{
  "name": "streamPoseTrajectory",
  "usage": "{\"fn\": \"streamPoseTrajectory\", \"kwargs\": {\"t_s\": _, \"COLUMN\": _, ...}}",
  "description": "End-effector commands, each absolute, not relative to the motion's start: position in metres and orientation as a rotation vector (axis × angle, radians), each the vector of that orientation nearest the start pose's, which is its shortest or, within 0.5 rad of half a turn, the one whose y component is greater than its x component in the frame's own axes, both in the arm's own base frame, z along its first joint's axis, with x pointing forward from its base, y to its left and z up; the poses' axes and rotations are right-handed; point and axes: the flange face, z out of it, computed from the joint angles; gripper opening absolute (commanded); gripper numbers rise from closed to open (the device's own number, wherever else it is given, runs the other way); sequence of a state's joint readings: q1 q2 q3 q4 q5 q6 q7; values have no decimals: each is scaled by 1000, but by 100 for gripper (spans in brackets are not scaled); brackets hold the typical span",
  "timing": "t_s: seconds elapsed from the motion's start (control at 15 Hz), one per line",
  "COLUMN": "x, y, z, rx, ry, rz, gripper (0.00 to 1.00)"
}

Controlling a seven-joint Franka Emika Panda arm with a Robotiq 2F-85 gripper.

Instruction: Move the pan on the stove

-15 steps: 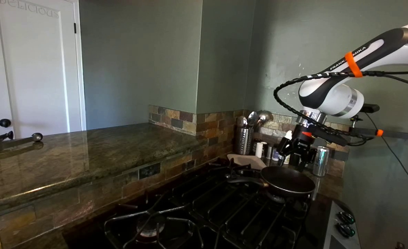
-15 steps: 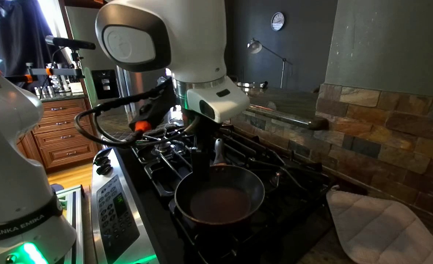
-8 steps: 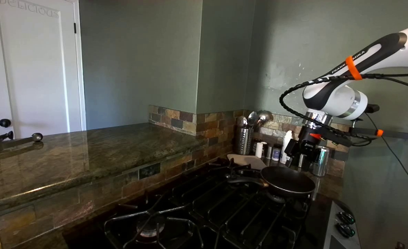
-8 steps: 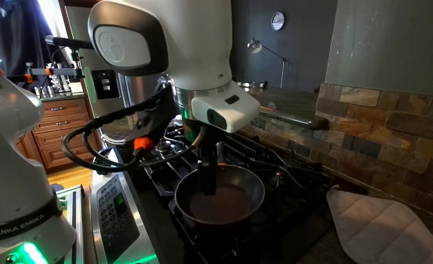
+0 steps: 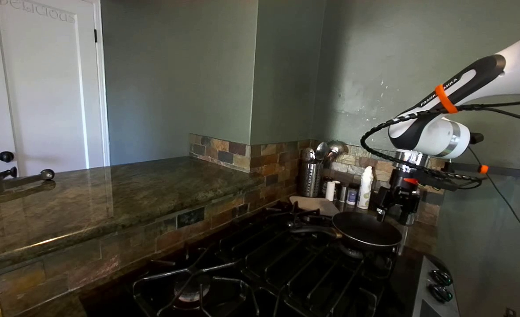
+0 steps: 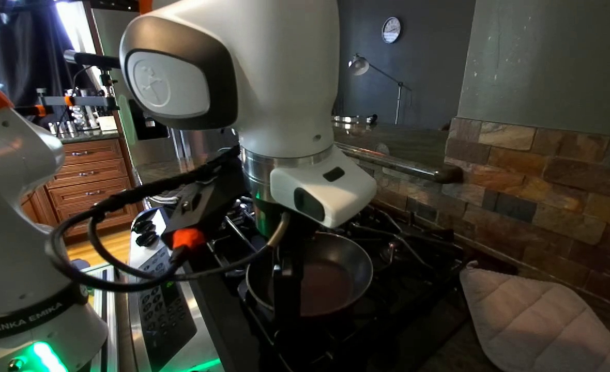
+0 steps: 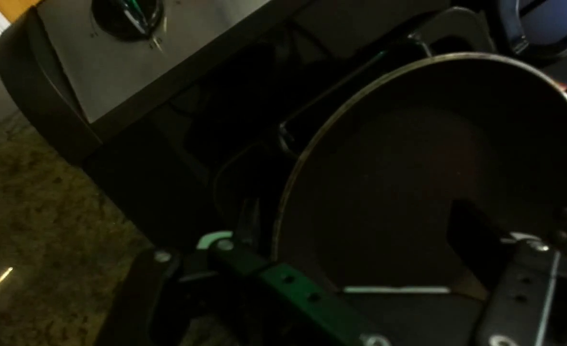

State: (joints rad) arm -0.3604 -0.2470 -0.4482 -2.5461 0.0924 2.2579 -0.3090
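now lower, end effector (image 5: 393, 219) spread, pan (image 7: 408, 168) unmoved on stove (image 5: 282, 268)

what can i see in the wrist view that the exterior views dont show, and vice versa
Only the wrist view: screw heads on the open jaws and printed marks beside a stove knob.

Only the exterior views: a round wall clock, a quilted pot holder, a metal utensil holder and a white door.

Shared: the frying pan on the black gas stove, at least one stove knob, and the jaws.
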Motion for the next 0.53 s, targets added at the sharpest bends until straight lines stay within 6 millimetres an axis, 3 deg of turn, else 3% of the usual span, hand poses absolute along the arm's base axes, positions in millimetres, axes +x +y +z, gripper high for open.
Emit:
{"fn": "streamPoseTrajectory", "kwargs": {"t_s": 0.0, "x": 295, "y": -323, "z": 332, "rx": -2860, "ry": 798, "rz": 17, "gripper": 100}}
{"fn": "streamPoseTrajectory", "kwargs": {"t_s": 0.47, "x": 305, "y": -317, "z": 312, "rx": -2826, "ry": 861, "rz": 46, "gripper": 100}}
